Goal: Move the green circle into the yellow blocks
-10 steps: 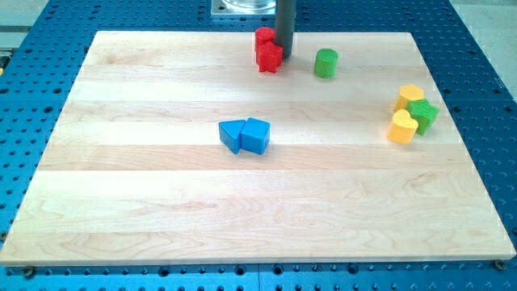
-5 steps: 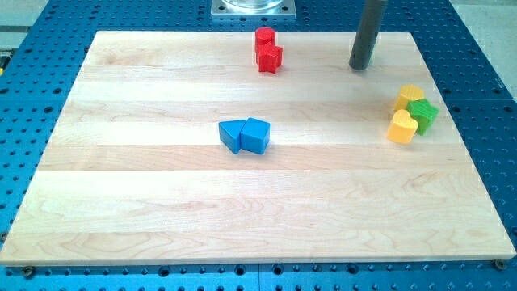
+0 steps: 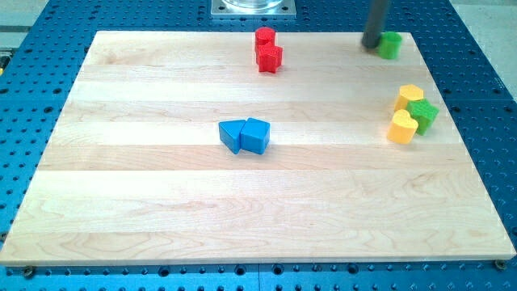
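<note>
The green circle [image 3: 391,44] is a small green cylinder near the board's top right edge. My tip [image 3: 372,45] stands just to its left, touching or nearly touching it. Two yellow blocks sit lower at the view's right: one [image 3: 409,97] above and one [image 3: 401,127] below, with a green star-shaped block [image 3: 422,114] wedged between them on their right. The green circle is well above the yellow blocks, apart from them.
Two red blocks [image 3: 267,50] stand together at the top centre. A blue triangle [image 3: 232,135] and a blue cube [image 3: 256,135] touch near the board's middle. The wooden board [image 3: 161,202] lies on a blue perforated table.
My tip moved right from the red blocks, past the green circle's old place, then up and right. The green circle went from the top centre-right to the top right edge.
</note>
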